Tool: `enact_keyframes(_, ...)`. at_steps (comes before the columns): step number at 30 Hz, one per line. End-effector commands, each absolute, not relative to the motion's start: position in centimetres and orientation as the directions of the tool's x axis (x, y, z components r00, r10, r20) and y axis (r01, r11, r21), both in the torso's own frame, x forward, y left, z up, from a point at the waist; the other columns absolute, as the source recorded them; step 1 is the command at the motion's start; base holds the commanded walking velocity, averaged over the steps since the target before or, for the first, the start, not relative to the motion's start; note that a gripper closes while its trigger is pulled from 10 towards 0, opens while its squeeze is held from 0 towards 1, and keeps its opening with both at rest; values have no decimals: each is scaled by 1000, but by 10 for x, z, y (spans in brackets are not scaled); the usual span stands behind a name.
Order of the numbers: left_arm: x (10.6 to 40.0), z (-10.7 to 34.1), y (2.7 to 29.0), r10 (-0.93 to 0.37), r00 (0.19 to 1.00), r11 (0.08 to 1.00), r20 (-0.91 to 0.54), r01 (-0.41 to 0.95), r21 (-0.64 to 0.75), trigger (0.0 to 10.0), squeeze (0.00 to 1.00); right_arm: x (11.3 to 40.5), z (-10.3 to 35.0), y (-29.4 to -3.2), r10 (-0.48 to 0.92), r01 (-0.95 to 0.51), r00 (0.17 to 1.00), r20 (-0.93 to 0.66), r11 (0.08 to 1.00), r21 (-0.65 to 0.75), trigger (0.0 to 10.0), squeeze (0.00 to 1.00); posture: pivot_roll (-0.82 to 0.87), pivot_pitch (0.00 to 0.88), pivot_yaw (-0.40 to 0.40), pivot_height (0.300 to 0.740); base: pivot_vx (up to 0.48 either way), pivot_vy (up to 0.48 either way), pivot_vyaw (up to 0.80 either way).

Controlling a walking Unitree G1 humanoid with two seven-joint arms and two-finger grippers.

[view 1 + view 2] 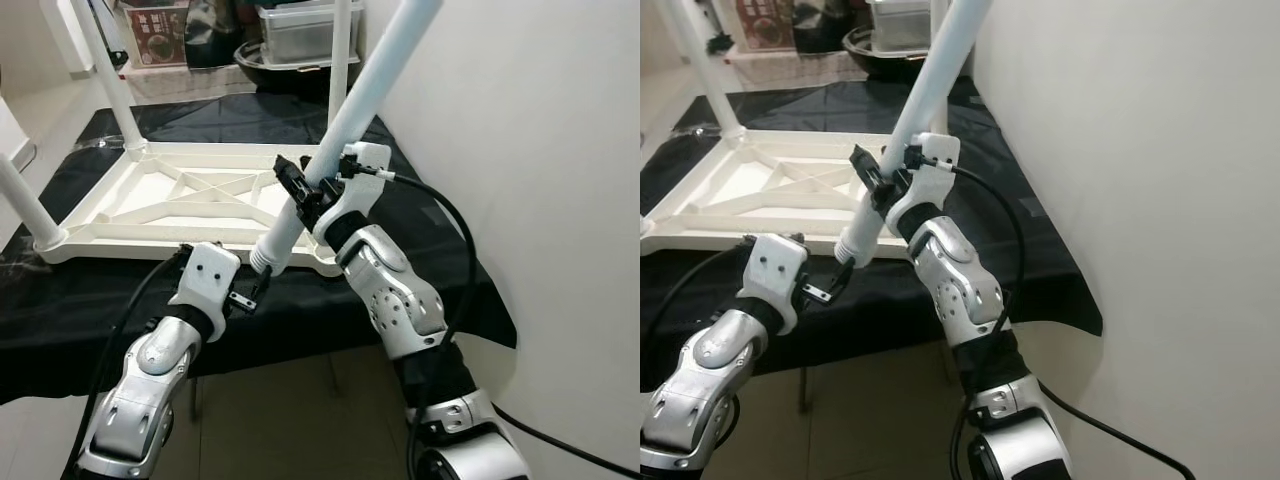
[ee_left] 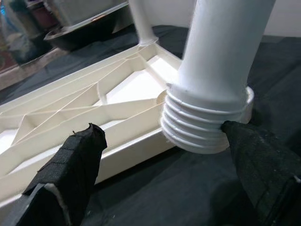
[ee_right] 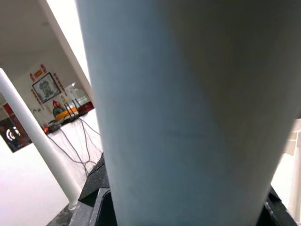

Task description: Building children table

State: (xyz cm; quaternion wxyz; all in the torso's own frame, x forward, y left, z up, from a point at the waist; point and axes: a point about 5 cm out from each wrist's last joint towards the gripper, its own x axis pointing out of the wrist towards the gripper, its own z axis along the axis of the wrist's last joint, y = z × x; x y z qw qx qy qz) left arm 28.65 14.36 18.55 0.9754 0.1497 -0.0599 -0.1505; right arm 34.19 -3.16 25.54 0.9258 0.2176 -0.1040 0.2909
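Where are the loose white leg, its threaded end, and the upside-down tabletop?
loose white leg (image 1: 345, 120), left eye view, mid shaft.
threaded end (image 2: 197, 129), left wrist view, ribbed threads.
upside-down tabletop (image 1: 150, 215), left eye view, inner rib.

Two arms: silver segmented shells with small screw holes, black joint bands. White wrist housings at left gripper (image 1: 252, 290) and right gripper (image 1: 300, 190). Black cables loop off each forearm. Fingers (image 2: 70, 165): black, textured pads.

A black cloth (image 1: 420, 290) covers the table, and the upturned white tabletop (image 1: 190, 205) lies on it.
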Motion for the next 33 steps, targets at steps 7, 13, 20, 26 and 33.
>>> enact_keyframes(7,295,169,133,-369,929,877,-11,352,327,10000,0,322,265,-3,629,-720,694,350,601,347,10000,0,35,37,11,740,0,0,0)
enact_keyframes(13,299,169,133,-363,932,877,-3,343,337,10000,0,316,263,0,656,-741,671,345,577,343,10000,0,35,37,11,740,0,0,0)
enact_keyframes(20,297,168,126,-401,916,864,-8,381,330,10000,0,313,254,1,683,-752,659,315,577,320,10000,0,32,41,13,740,0,0,0)
enact_keyframes(26,295,166,119,-422,907,856,-12,403,323,10000,0,314,250,1,681,-744,667,302,586,321,10000,0,33,45,14,740,0,0,0)
enact_keyframes(33,296,165,117,-426,905,855,-10,406,322,10000,0,314,248,1,682,-742,669,294,589,320,10000,0,32,48,15,740,0,0,0)
